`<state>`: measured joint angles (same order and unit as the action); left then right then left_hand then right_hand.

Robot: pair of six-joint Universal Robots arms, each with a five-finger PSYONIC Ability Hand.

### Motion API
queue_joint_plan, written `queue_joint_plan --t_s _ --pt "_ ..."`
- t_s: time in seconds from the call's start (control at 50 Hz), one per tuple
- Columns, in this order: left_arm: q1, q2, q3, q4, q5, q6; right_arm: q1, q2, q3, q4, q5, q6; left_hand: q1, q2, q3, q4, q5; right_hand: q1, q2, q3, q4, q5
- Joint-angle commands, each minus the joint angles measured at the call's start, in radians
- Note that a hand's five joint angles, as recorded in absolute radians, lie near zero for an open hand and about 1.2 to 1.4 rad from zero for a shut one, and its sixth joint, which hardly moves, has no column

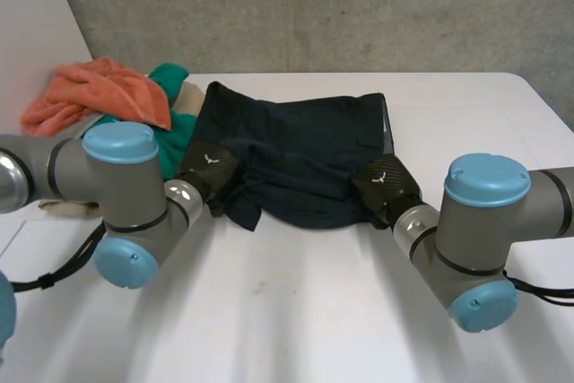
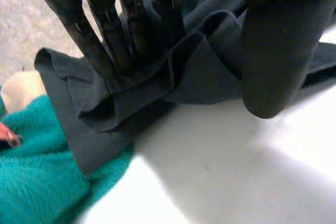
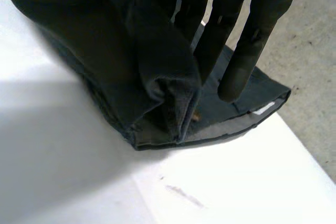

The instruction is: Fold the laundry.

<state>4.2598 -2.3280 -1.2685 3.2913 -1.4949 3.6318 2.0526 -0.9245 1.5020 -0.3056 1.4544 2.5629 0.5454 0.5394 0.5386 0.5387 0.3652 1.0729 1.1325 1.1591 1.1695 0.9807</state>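
No writing can be read anywhere. A small white tag [image 3: 262, 109] is seen on the hem of the dark blue shorts [image 1: 305, 154], close to the right hand's fingertips, but no words can be made out on it. A tiny white mark is seen on the back of each hand, and it cannot be read either.

One pair of shorts is counted. It is laid rumpled in the middle of the white table [image 1: 296, 311]. Two hands are counted, one at each end of the shorts' near edge. The left hand [image 1: 211, 168] is placed on the corner next to the pile of clothes. The right hand [image 1: 384, 183] is placed on the other near corner.

In the left wrist view the fingers [image 2: 105, 51] are held straight and close together and are pushed down into the folds. A bunch of the cloth lies loose between them and the thumb [image 2: 278, 51]. In the right wrist view the fingers [image 3: 247, 61] are held straight too, and a thick fold of the shorts is pinched between them and the thumb, which is covered by the cloth.

Three other cloths are counted in a pile at the far left of the table: one orange towel [image 1: 99, 91], one green jumper [image 1: 184, 123] and one pale beige cloth [image 1: 190, 94]. The pile is touched by the shorts — one corner is laid over the green jumper beside the left hand. A grey wall [image 1: 314, 6] is seen behind the table
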Motion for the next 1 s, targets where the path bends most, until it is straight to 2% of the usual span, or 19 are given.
queue_joint_plan --t_s 0.02,0.06,0.08,0.14,0.22,0.28,0.36,0.44,0.46,0.58,0.66,0.72,0.78,0.86,0.96,1.0 --pt "-0.017 -0.056 0.04 0.062 0.03 0.041 0.006 0.007 -0.011 -0.009 0.003 0.0 0.29 0.296 0.297 0.297 0.296 0.323 0.264 0.237 0.227 0.241" --pt "-0.021 -0.065 0.046 0.07 0.038 0.044 0.008 0.006 -0.013 -0.009 0.006 0.003 0.419 0.425 0.426 0.426 0.425 0.323 0.264 0.237 0.227 0.241" --pt "-0.024 -0.076 0.05 0.079 0.044 0.047 0.008 0.001 -0.011 -0.006 0.011 0.006 0.591 0.597 0.598 0.598 0.597 0.323 0.264 0.237 0.227 0.241" --pt "-0.027 -0.08 0.049 0.09 0.045 0.054 0.008 -0.011 -0.009 0.008 0.018 0.014 0.85 0.856 0.857 0.857 0.856 0.323 0.264 0.237 0.227 0.241" --pt "-0.031 -0.036 0.017 0.076 0.018 0.073 0.008 -0.06 -0.009 0.08 0.034 0.016 0.851 0.857 0.858 0.858 0.857 0.323 0.264 0.237 0.227 0.241" --pt "-0.026 0.059 -0.06 0.031 -0.007 0.084 0.006 -0.103 -0.006 0.143 0.041 0.016 0.851 0.857 0.858 0.858 0.857 0.323 0.264 0.237 0.227 0.241" --pt "-0.005 0.223 -0.181 -0.045 0.002 0.085 -0.009 -0.187 0.001 0.256 0.038 0.0 0.851 0.857 0.858 0.858 0.857 0.323 0.264 0.237 0.227 0.241" --pt "0.028 0.404 -0.305 -0.175 0.044 0.056 -0.026 -0.273 0.003 0.426 0.032 -0.068 0.851 0.857 0.858 0.858 0.857 0.323 0.264 0.237 0.227 0.241" --pt "0.041 0.467 -0.348 -0.241 0.07 0.033 -0.035 -0.307 0.004 0.518 0.029 -0.113 0.851 0.857 0.858 0.858 0.857 0.323 0.264 0.237 0.227 0.241" --pt "0.104 0.637 -0.471 -0.526 0.189 -0.083 -0.064 -0.416 0.069 0.859 0.0 -0.28 0.851 0.857 0.858 0.858 0.857 0.323 0.264 0.237 0.227 0.241" --pt "0.129 0.664 -0.496 -0.658 0.26 -0.125 -0.087 -0.45 0.112 0.904 -0.058 -0.367 0.851 0.857 0.858 0.858 0.857 0.323 0.264 0.237 0.227 0.241" --pt "0.129 0.668 -0.488 -0.706 0.3 -0.137 -0.118 -0.453 0.121 0.898 -0.089 -0.395 0.851 0.857 0.858 0.858 0.857 0.323 0.264 0.237 0.227 0.241" --pt "0.123 0.664 -0.463 -0.7 0.301 -0.14 -0.144 -0.429 0.107 0.893 -0.094 -0.388 0.851 0.857 0.858 0.858 0.857 0.323 0.264 0.237 0.227 0.241" --pt "0.12 0.622 -0.379 -0.612 0.262 -0.162 -0.172 -0.364 0.02 0.866 -0.112 -0.316 0.851 0.857 0.858 0.858 0.857 0.323 0.264 0.237 0.227 0.241" --pt "0.123 0.436 -0.163 -0.472 0.125 -0.301 -0.218 -0.24 -0.159 0.754 -0.108 -0.046 0.851 0.857 0.858 0.858 0.857 0.323 0.264 0.237 0.227 0.241" --pt "0.123 0.374 -0.082 -0.449 0.095 -0.347 -0.227 -0.212 -0.195 0.725 -0.101 0.017 0.851 0.857 0.858 0.858 0.857 0.323 0.264 0.237 0.227 0.241"
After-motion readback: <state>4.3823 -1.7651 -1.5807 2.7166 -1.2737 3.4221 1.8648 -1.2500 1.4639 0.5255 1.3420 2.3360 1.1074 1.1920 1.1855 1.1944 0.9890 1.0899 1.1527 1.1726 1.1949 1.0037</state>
